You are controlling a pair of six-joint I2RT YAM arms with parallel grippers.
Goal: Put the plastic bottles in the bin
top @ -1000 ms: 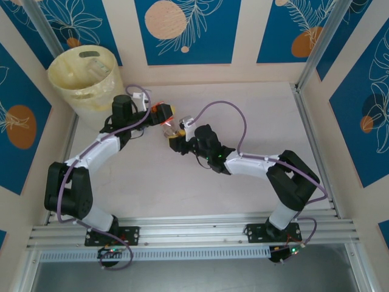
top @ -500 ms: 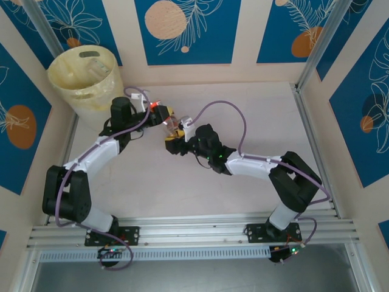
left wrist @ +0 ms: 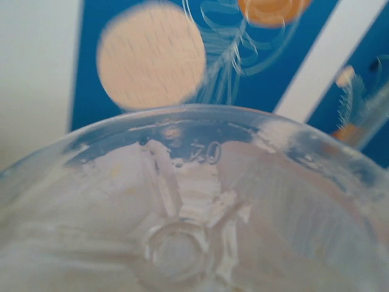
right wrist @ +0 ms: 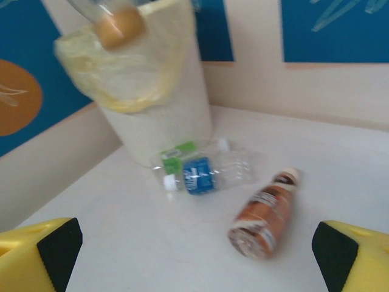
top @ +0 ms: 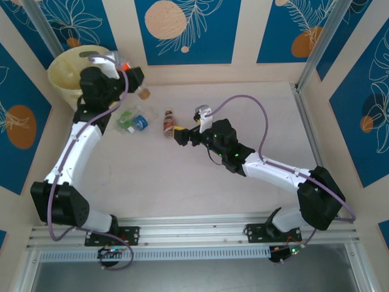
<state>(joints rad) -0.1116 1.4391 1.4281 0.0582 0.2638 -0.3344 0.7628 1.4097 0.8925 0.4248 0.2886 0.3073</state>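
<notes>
The left fingers [top: 135, 78] clamp a clear bottle [left wrist: 194, 213] by the bin [top: 61, 76]; the right fingers [right wrist: 42, 249] gape wide, empty, over the counter [top: 182, 182].

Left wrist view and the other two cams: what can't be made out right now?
- Left wrist: the held clear plastic bottle, base-on and blurred against the lens, hides its own label and whatever lies behind.
- Top external: the left gripper and left arm cover part of the tall pale yellow translucent bin; contents unclear.
- Right wrist: the top edge cuts off that bottle's body; blur leaves the print on the lying brown-labelled plastic bottle unreadable.
</notes>
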